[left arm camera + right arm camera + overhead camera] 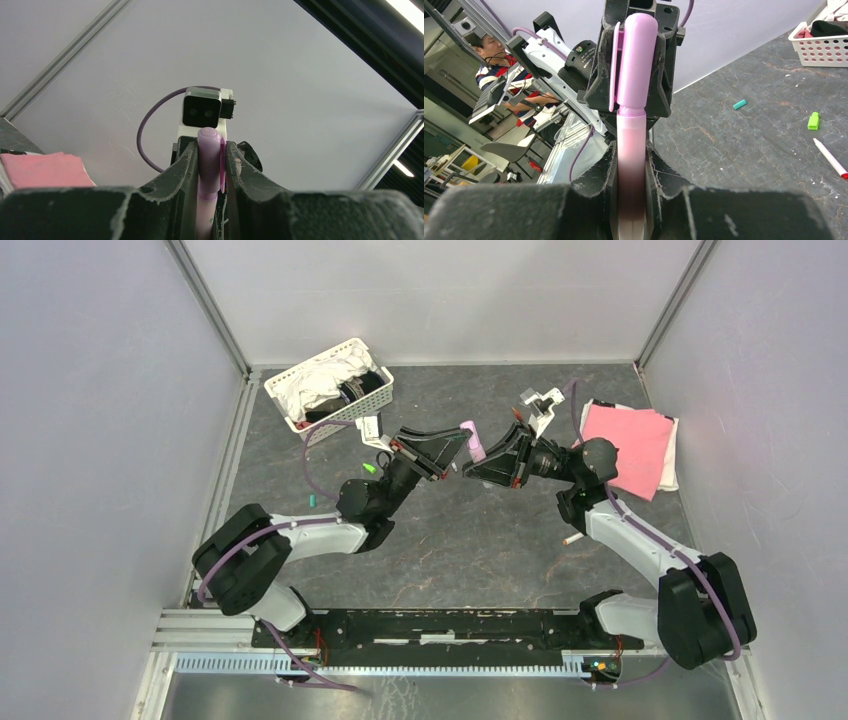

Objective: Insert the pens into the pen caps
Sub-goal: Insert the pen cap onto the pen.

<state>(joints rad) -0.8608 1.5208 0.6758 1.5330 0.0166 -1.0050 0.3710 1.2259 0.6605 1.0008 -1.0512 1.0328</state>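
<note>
As end effectors pinch pen, midair (centred)

- The lower barrel of the purple pen is buried between the right fingers, blurred there, and cut off by the bottom edge.
- The purple cap is partly covered by the left fingers.
- A white basket is cropped by the right edge, and a pink cloth by the left edge.
- The end colour of a small pen on the worktop is red.
</note>
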